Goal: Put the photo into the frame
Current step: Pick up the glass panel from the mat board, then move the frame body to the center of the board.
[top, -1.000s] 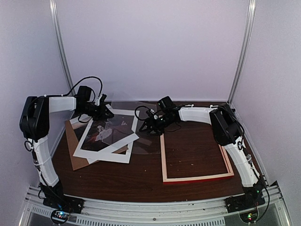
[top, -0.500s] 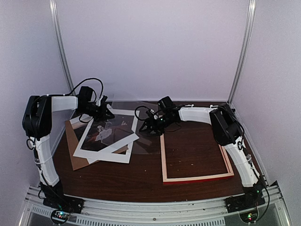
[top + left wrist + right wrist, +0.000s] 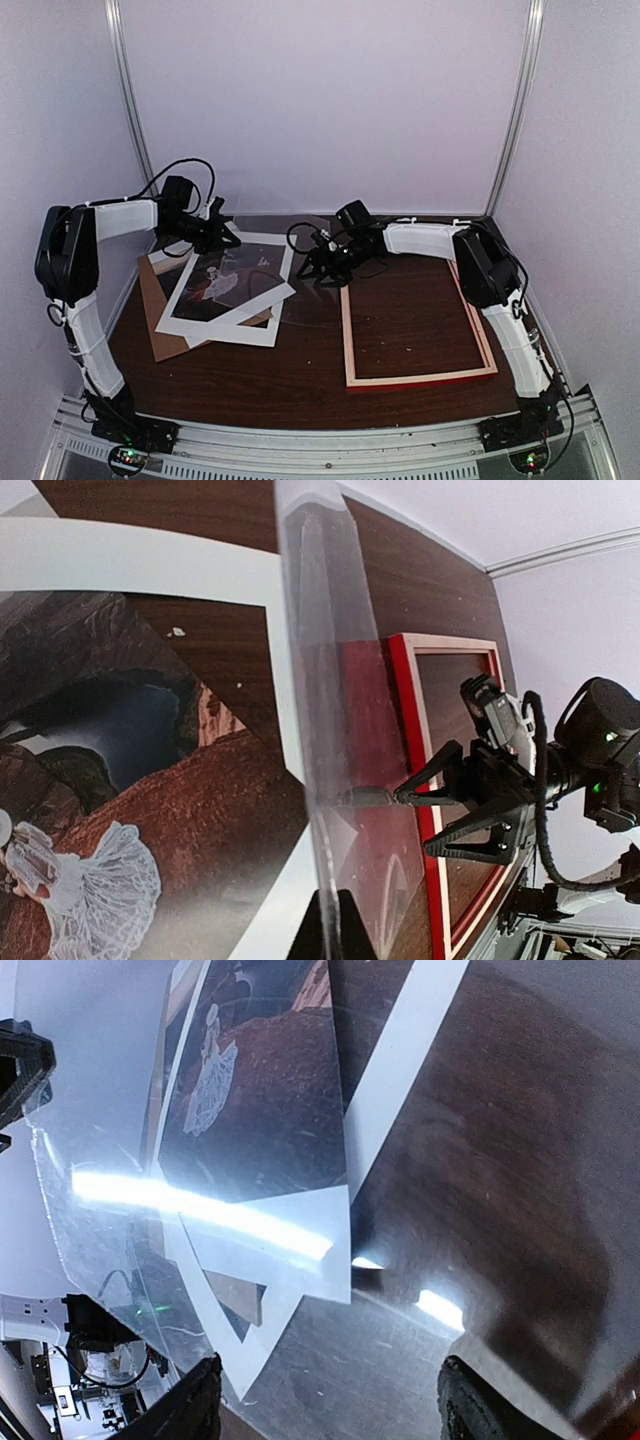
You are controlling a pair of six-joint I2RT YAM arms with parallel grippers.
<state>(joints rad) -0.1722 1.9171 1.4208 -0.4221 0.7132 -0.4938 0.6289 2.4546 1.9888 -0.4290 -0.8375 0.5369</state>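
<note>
One photo (image 3: 222,282), one frame (image 3: 420,379), one clear sheet (image 3: 322,630); right pincer (image 3: 412,823) wide open, left pincer (image 3: 230,240) closed.

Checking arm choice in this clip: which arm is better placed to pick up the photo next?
Left, likely: the left gripper is close beside the photo, while the right gripper, open, is over by the far corner of the frame.
</note>
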